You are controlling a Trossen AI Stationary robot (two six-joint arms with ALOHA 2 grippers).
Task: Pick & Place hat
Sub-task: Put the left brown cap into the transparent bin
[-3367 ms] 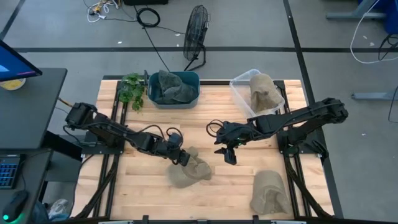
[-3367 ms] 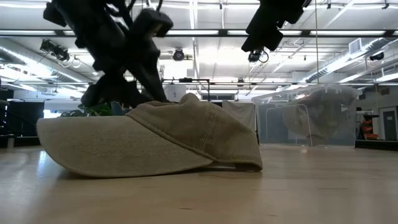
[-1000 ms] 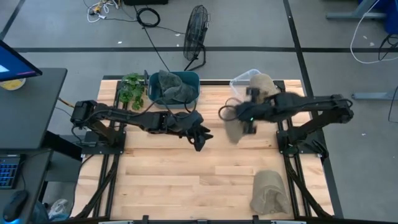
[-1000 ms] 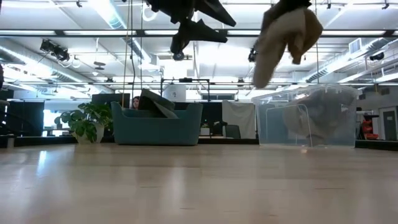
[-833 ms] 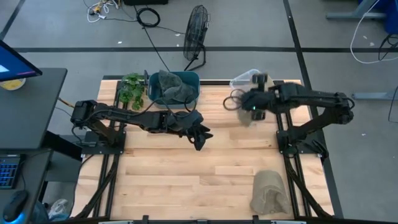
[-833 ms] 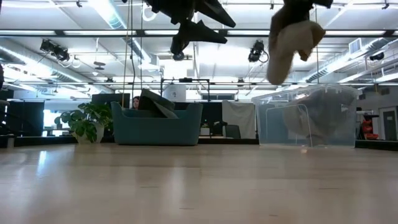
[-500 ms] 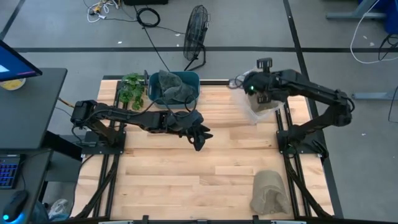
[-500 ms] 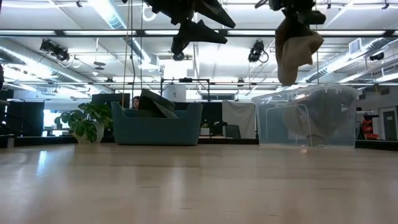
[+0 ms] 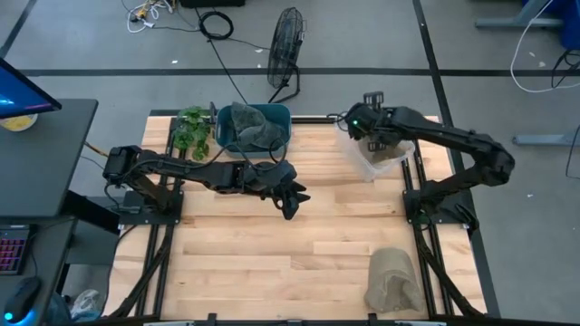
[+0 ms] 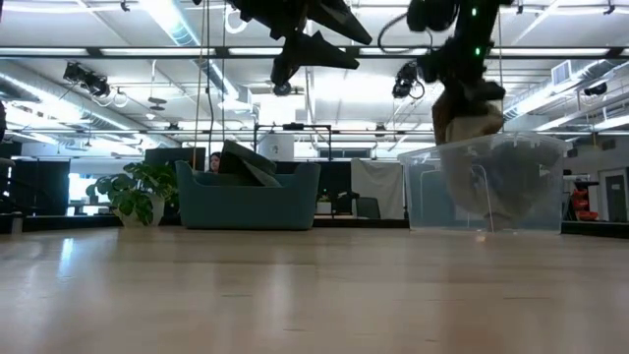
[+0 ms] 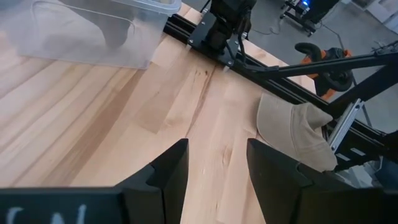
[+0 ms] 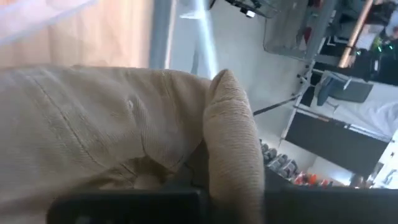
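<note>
My right gripper (image 9: 377, 138) is shut on a tan hat (image 10: 468, 114) over the clear plastic bin (image 9: 350, 122) at the table's far right. The hat fills the right wrist view (image 12: 112, 124) but the fingers show at the bottom edge there. Another tan hat (image 10: 516, 187) lies inside the bin. My left gripper (image 9: 290, 201) is open and empty, held above the middle of the table; its two fingers show in the left wrist view (image 11: 217, 168). My right gripper holds the tan hat by bunched cloth with a raised fold (image 12: 231, 143); the hat itself hides the place of contact. The fingers come from above. The hat hangs below them, its lower end (image 10: 460, 136) at the rim of the clear bin.
A teal bin (image 9: 283, 136) with a dark hat in it stands at the far edge, a small green plant (image 9: 192, 131) to its left. A third tan hat (image 9: 391, 281) lies at the near right, also in the left wrist view (image 11: 292, 134).
My right gripper has carried the tan hat from the middle of the table toward the far right, over the clear bin, and is a little higher than before. Earlier the hat lay on the table and the gripper was open.
</note>
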